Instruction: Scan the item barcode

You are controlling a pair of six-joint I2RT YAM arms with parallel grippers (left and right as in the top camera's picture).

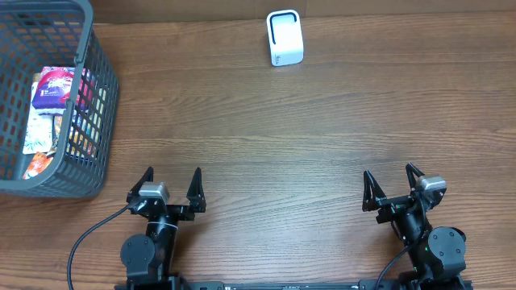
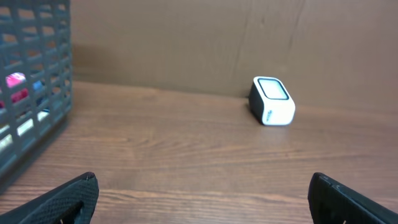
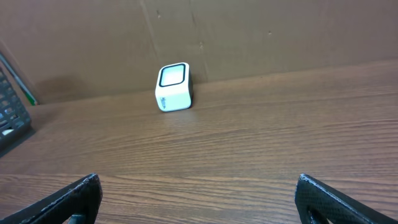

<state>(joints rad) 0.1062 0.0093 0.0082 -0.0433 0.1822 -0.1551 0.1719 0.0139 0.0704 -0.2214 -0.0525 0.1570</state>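
Mostly upward, the scanner [image 1: 285,38] points its dark, slanted window.

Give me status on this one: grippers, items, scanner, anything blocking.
Left gripper open, empty. Right gripper open, empty. Packets lying in grey basket, far left; white scanner at far edge, untouched. Nothing blocking either.

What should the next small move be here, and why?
Probably the left gripper should reach toward the basket for a packet. It and the right gripper stand open and empty, the packets lie in the basket on its side, and nothing faces the scanner yet.
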